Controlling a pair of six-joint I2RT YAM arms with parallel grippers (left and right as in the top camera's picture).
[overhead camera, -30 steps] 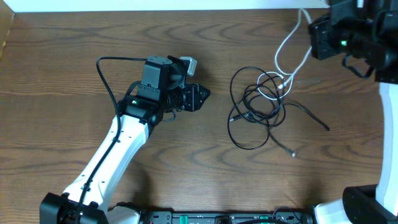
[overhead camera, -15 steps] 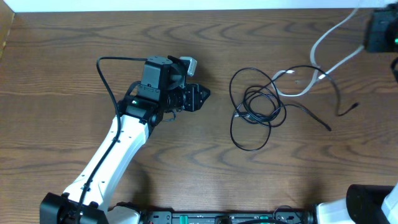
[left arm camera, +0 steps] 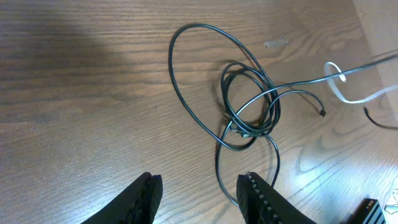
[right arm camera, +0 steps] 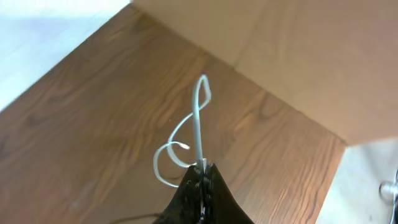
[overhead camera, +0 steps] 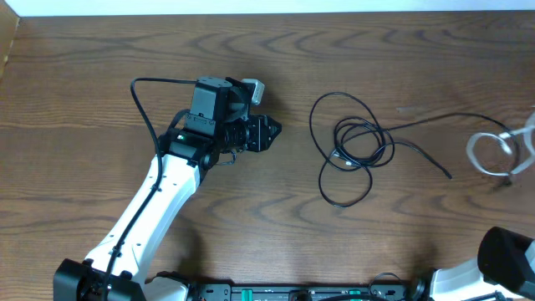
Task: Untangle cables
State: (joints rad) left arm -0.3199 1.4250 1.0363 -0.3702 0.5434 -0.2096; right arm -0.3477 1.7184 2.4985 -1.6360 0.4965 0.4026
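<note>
L gripper (left arm camera: 199,196) – jaws spread, empty, near black cables (left arm camera: 249,127) looped mid-table (overhead camera: 84,84). R gripper (right arm camera: 202,171) clamped on white cable (right arm camera: 198,124) – by table's right edge.

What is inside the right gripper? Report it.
The white cable comes out of the shut right gripper. The pinched stretch is hidden inside its grip.

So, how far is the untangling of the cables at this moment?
Partly done. The white cable lies off to the right, with a black cable's end still crossing its loop. In hand: the right claw is shut on the white cable. To do: the black cables are looped together, and one strand still crosses the white one, so I cannot tell if it is fully free. The left claw is open, holding nothing.
</note>
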